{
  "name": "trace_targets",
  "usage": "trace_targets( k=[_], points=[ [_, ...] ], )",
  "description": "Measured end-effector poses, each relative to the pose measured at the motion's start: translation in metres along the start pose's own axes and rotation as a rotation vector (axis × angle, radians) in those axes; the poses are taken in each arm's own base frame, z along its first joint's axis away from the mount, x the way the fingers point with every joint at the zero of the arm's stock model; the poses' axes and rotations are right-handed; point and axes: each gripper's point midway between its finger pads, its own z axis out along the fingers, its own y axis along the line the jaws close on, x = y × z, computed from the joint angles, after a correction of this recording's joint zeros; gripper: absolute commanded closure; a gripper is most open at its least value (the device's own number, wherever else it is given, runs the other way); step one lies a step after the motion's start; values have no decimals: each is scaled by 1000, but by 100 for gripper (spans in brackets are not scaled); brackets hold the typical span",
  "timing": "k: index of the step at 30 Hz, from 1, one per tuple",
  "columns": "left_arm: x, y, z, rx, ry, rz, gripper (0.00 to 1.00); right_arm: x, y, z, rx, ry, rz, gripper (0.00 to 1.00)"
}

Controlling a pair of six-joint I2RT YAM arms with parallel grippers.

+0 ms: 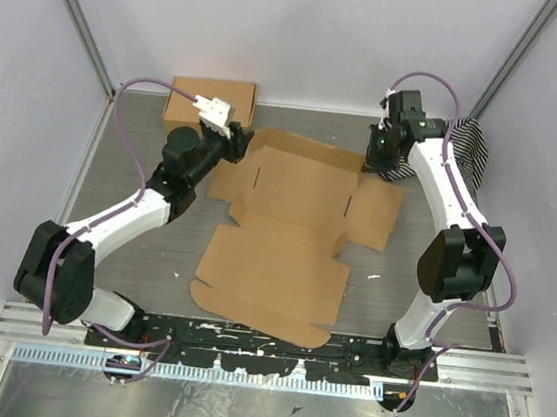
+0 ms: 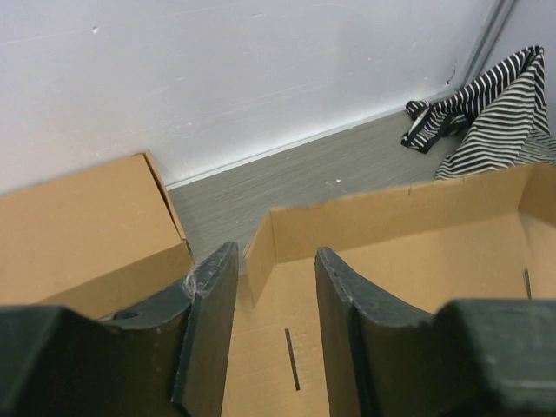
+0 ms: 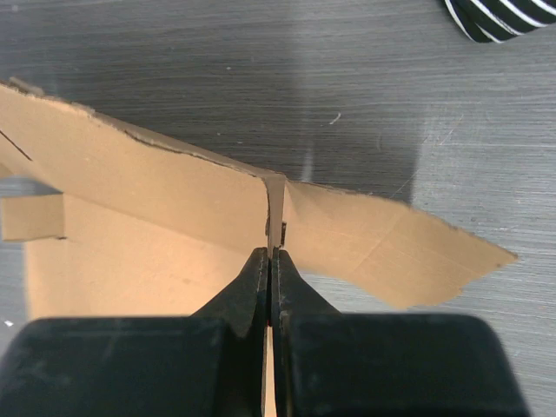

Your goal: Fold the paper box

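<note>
The grey table (image 1: 383, 266) carries everything, and most of its middle is taken up by the paper box (image 1: 272, 268), spread out with its inside face up. By my reckoning the job has barely started. The big near panel lies flat, and so do the side flaps, but the small tabs at the middle panel's near corners stand up. Besides those tabs, only the far strip has been lifted: in the left wrist view it stands as a low wall along the back, with a short corner flap turned up beside it. The side walls, the tucking of the tabs into their slots and the closing of the big panel all look undone.

Behind the far left corner sits a smaller closed cardboard box (image 1: 195, 98), clear of the work. A striped cloth (image 1: 475, 140) lies bunched in the far right corner, partly behind the right arm.

The right fingers (image 3: 271, 261) are pinched tight on the thin edge of cardboard at the far right corner, where the raised strip meets its end flap. The left fingers (image 2: 215, 295) are at the far left corner with a modest gap between them. They hold nothing that I can see, and the upturned corner flap is just beyond their tips.
</note>
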Motion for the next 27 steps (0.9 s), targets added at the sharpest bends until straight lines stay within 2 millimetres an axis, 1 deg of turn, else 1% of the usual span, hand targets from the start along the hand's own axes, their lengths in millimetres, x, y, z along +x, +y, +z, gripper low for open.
trace_targets(
  k=[2,3,4,6,8,10,13,16,18,19,21,23,25,27],
  points=[
    [-2,2,-1,-17,36,-18,44,8,-5,9,20,-14,0,99],
    [-5,3,-2,-24,48,-25,39,13,-6,12,25,-24,3,99],
    [-10,4,-3,-34,60,-30,36,16,-7,14,28,-33,9,99],
    [-21,6,-7,-54,72,-41,32,17,-7,14,33,-82,14,99],
    [-32,8,-12,-73,83,-54,31,12,-5,11,35,-158,14,99],
    [-46,9,-14,-84,96,-60,30,3,2,4,36,-248,-2,99],
    [-59,10,-16,-91,129,-61,31,-14,20,-7,24,-381,-37,99],
    [-64,11,-12,-98,197,-58,36,-31,39,-14,7,-502,-61,99],
    [-59,12,-8,-106,239,-56,40,-41,45,-15,6,-568,-64,99],
    [-52,13,-6,-114,273,-56,42,-42,48,-13,7,-585,-65,99],
    [-35,15,-5,-127,339,-54,45,-42,45,-8,21,-610,-59,99],
    [-15,16,-9,-133,413,-57,47,-37,39,0,47,-620,-53,99],
    [1,16,-16,-140,475,-67,47,-32,34,5,67,-626,-47,99],
    [6,16,-22,-147,500,-79,47,-32,31,7,76,-644,-38,99]
  ],
)
